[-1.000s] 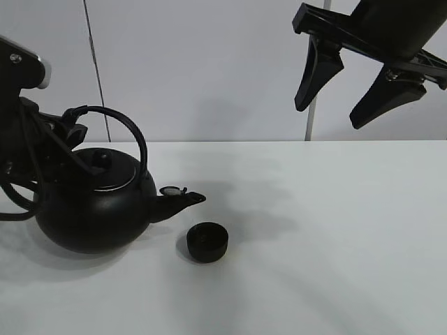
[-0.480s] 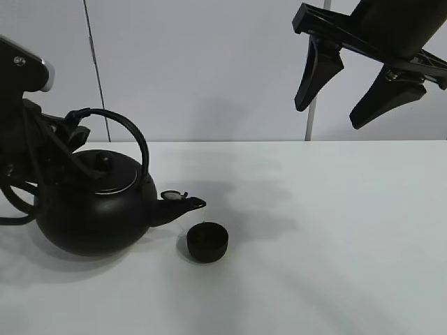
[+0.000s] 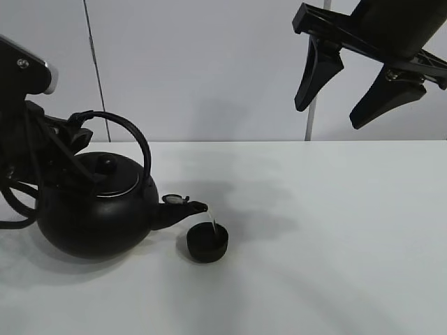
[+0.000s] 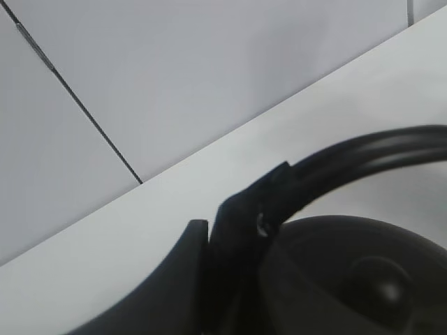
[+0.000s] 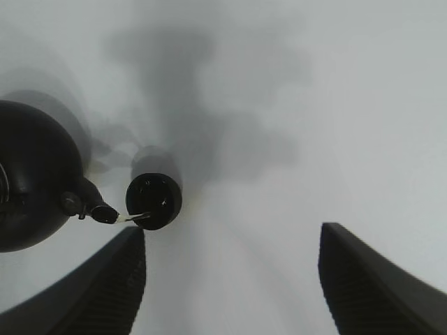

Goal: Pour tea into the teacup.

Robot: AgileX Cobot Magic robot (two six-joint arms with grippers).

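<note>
A big round black kettle (image 3: 98,209) is tilted toward its spout (image 3: 188,209) on the white table's left side. My left gripper (image 3: 75,129) is shut on the kettle's arched handle (image 4: 363,157). A thin stream of tea runs from the spout into the small matte-black teacup (image 3: 207,242), which stands on the table just right of the spout. The teacup also shows in the right wrist view (image 5: 154,201), with the spout (image 5: 103,212) beside it. My right gripper (image 3: 356,87) is open and empty, high above the table at the upper right.
The white table (image 3: 335,230) stretches to the right of the teacup. A pale wall with a dark vertical seam (image 3: 94,70) stands behind it.
The kettle has tilted further forward and its spout has dipped over the teacup. A stream of tea now runs into the cup. The right gripper has not moved.
</note>
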